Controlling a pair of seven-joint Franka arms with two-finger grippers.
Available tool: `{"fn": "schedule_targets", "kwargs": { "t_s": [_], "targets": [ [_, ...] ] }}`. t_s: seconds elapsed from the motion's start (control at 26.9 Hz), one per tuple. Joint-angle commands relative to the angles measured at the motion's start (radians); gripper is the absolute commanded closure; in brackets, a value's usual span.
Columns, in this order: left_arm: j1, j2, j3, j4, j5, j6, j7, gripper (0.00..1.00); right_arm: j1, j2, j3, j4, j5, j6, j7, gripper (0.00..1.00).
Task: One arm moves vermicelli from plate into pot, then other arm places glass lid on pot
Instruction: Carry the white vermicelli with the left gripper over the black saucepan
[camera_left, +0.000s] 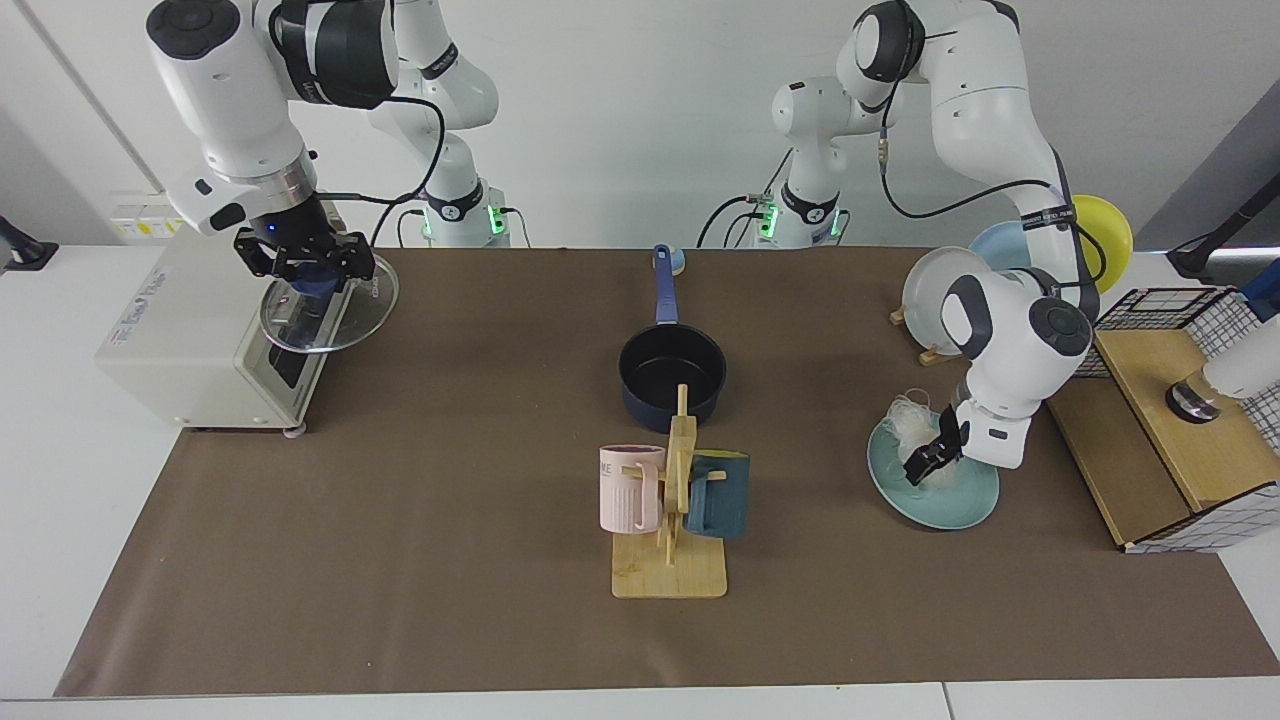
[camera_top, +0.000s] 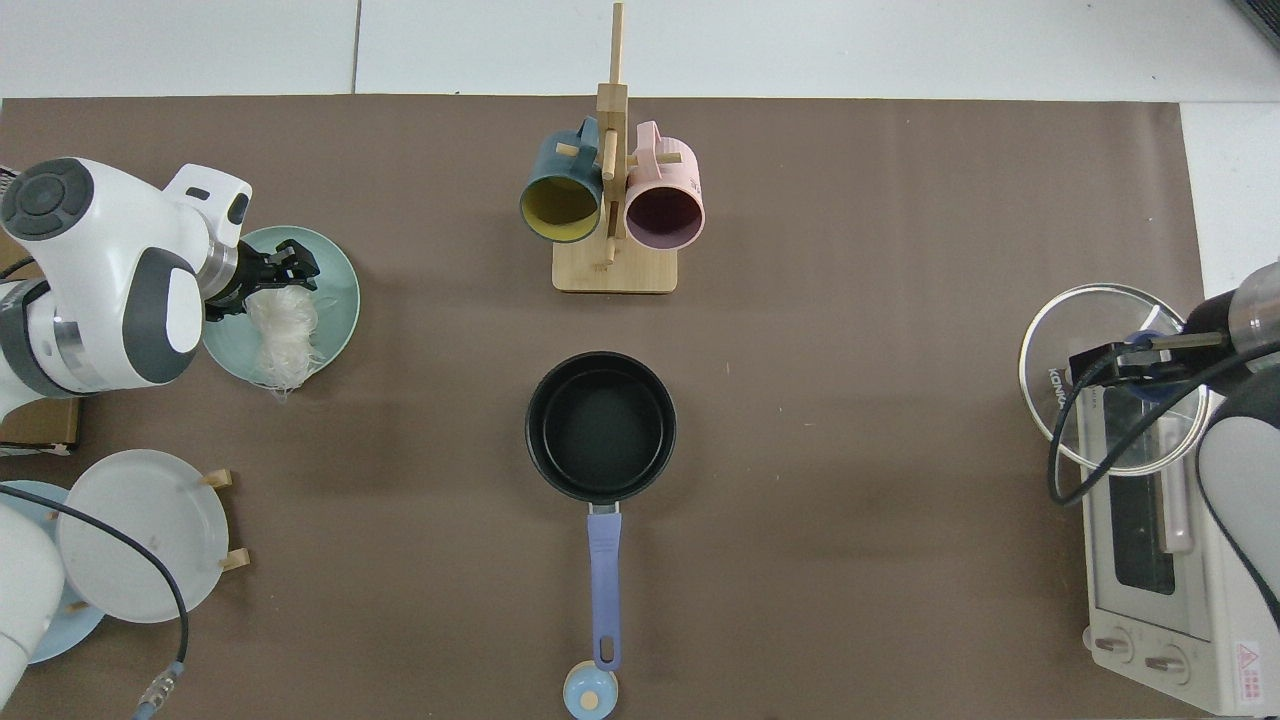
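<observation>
Open brown mat separates the pot from the teal plate on one side and the toaster oven on the other, leaving both approaches clear at table level. The mug rack, carrying 2 mugs, stands just beside the pot on the side away from the robots, its upright post rising above the rim. The pot's handle points toward the arm bases. A dish rack with plates stands near the teal plate
</observation>
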Motion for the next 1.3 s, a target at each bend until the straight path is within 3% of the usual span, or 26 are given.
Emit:
{"fn": "schedule_targets", "kwargs": {
  "t_s": [0.0, 0.19, 0.48, 0.74, 1.08, 1.26],
  "targets": [
    [-0.009, -0.009, 0.005, -0.006, 0.020, -0.050, -0.017, 1.00, -0.016, 0.014, 0.007, 0.035, 0.010, -0.010, -0.034, 1.00],
    [-0.012, -0.009, 0.005, 0.029, 0.025, -0.092, -0.018, 1.00, -0.016, 0.013, 0.007, 0.034, 0.009, -0.008, -0.035, 1.00],
    [-0.029, -0.041, -0.025, 0.135, 0.017, -0.264, -0.062, 1.00, 0.003, 0.013, 0.009, 0.034, 0.002, -0.017, -0.024, 1.00],
    [-0.032, -0.139, -0.166, 0.129, 0.016, -0.346, -0.181, 1.00, 0.003, 0.013, 0.009, 0.034, 0.012, -0.013, -0.024, 1.00],
    [-0.032, -0.176, -0.387, 0.117, 0.020, -0.426, -0.291, 1.00, 0.006, 0.011, 0.009, 0.032, 0.013, -0.011, -0.023, 1.00],
    [-0.032, -0.205, -0.496, 0.053, 0.019, -0.416, -0.357, 1.00, 0.004, 0.011, 0.009, 0.032, 0.013, -0.017, -0.024, 1.00]
  ]
}}
